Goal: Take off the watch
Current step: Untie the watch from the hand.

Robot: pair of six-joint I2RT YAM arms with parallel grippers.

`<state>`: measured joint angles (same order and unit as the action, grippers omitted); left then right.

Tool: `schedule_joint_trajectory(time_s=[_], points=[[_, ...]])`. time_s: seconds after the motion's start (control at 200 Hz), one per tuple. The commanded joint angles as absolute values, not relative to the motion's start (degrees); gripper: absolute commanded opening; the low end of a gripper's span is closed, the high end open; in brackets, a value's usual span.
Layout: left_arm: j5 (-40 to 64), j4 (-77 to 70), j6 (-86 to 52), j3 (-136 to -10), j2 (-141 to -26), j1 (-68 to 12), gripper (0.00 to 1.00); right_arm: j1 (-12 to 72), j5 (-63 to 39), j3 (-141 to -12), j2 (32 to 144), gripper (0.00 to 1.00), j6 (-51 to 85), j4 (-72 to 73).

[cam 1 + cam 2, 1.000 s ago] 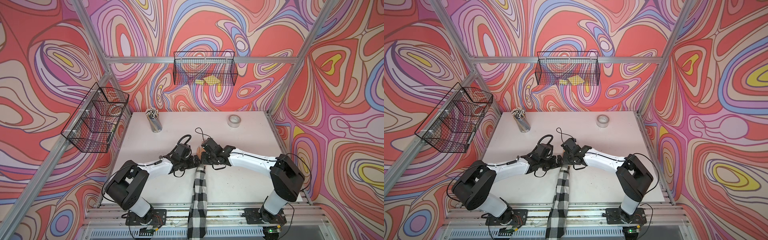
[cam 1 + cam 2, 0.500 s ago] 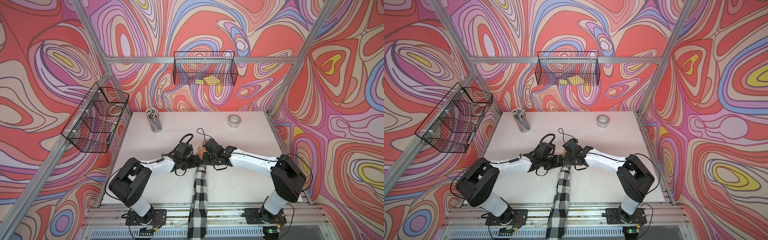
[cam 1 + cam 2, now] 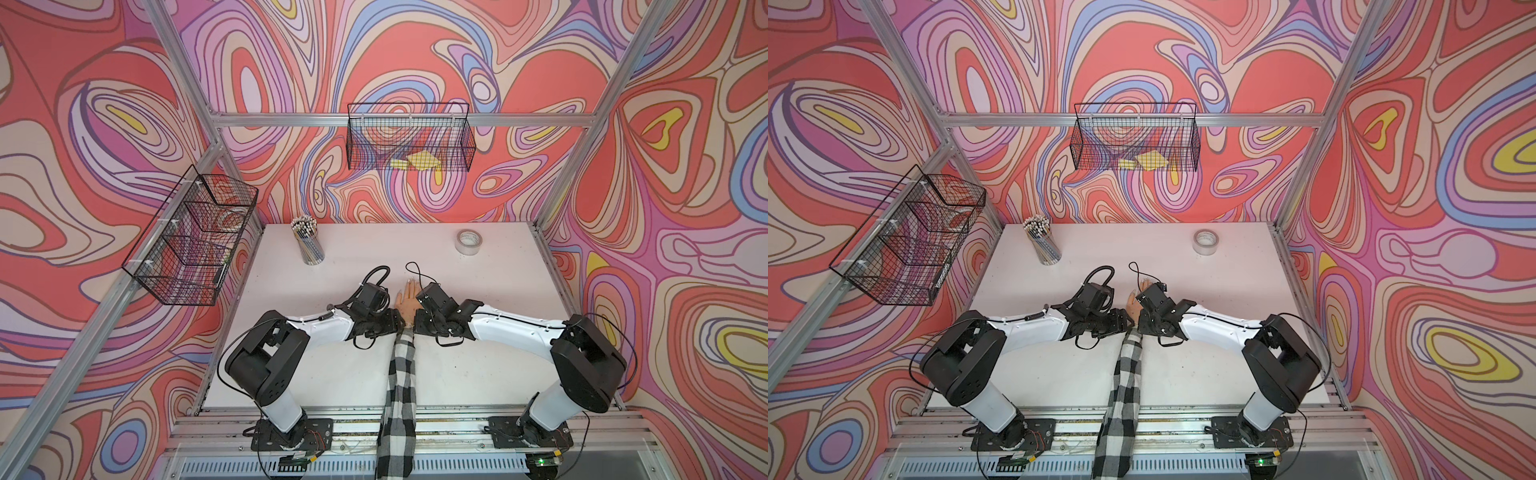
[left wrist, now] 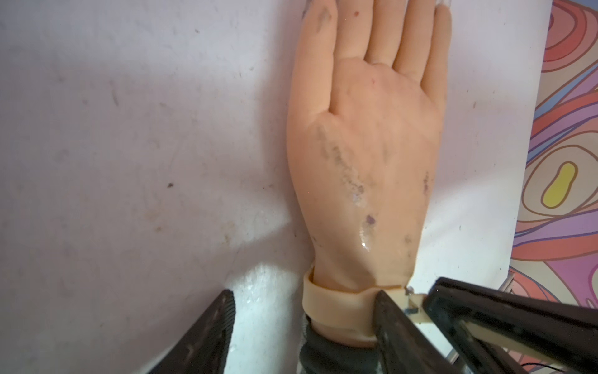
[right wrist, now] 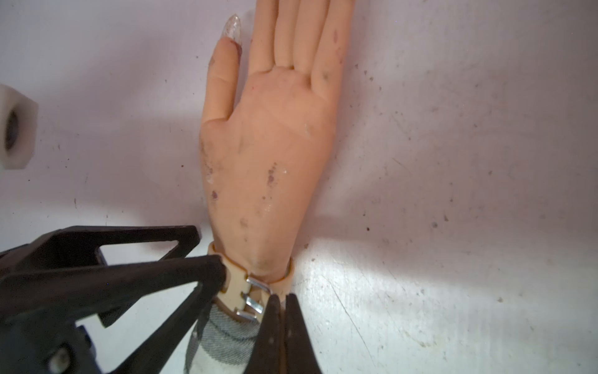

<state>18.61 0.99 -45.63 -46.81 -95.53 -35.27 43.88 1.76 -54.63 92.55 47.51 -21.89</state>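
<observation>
Scuffed white table (image 3: 498, 282). Watch (image 5: 236, 291) buckled round wrist of dummy hand (image 5: 268, 155) (face hidden). Left gripper (image 4: 302, 298) spread astride wrist; right gripper (image 5: 280, 301) clenched on strap at buckle. Risk: tug drags whole arm, pinch slips.

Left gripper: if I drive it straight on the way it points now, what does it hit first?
Most likely the watch strap around the mannequin hand at the wrist. The left gripper straddles it with open jaws, one finger against it. Depth is unclear.
</observation>
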Motion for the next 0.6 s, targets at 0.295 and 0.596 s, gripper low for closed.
schedule_joint_trajectory(time_s=[0.295,0.596], points=[[13.0,9.35,-45.46,-44.69,-98.88,-34.43,0.68,43.46,-0.68,-53.26,99.48,0.0,46.82,-21.27],[13.27,8.57,-45.61,-44.21,-98.68,-34.46,0.68,43.77,-3.81,-58.02,91.79,0.0,47.59,-21.83]])
